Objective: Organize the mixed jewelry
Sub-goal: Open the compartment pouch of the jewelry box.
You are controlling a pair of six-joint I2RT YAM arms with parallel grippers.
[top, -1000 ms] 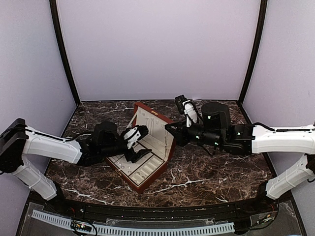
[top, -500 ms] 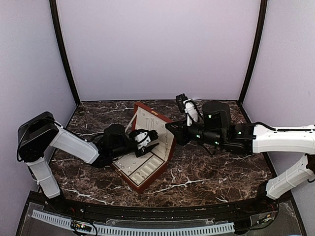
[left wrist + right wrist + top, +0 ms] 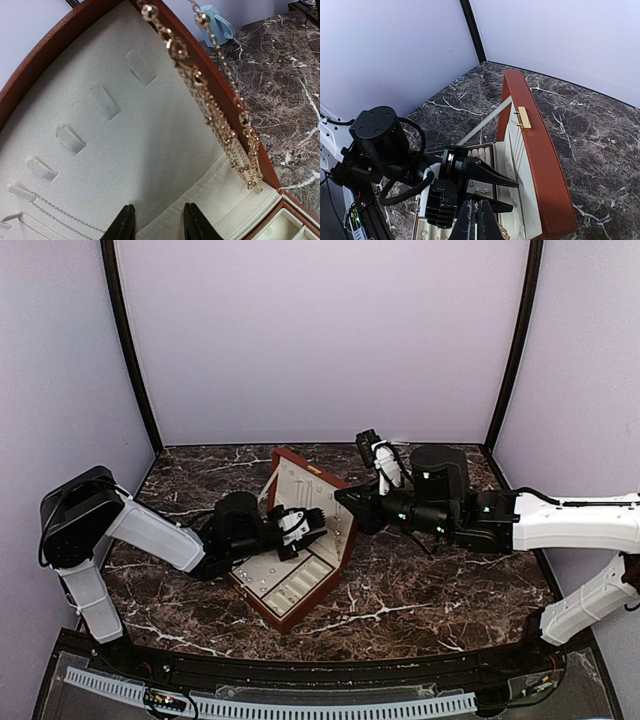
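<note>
The reddish-brown box [image 3: 297, 612] lies open, its cream-lined lid [image 3: 318, 498] upright. My right gripper [image 3: 477, 220] hovers over the lid's rim, shut on gold chains [image 3: 220, 107] that dangle in front of the lining. My left gripper [image 3: 159, 224] is inside the box and points at the lid's lining. It is open, with only the stitched pocket edge between its fingertips [image 3: 124, 225]. Thin silver chains [image 3: 55, 212] hang from the lid's tabs at the lower left. In the right wrist view, small studs [image 3: 476, 189] and rings [image 3: 478, 154] sit in the cream tray below the left fingers [image 3: 492, 178].
The box sits at an angle in the middle of the dark marble table [image 3: 430, 590]. A gold clasp [image 3: 522, 119] is on the lid's outer edge. Pale walls [image 3: 320, 340] close in the back and sides.
My left arm has pushed right, deeper into the box toward the lid, and its jaws have narrowed. The right gripper has stayed over the lid with the chains.
</note>
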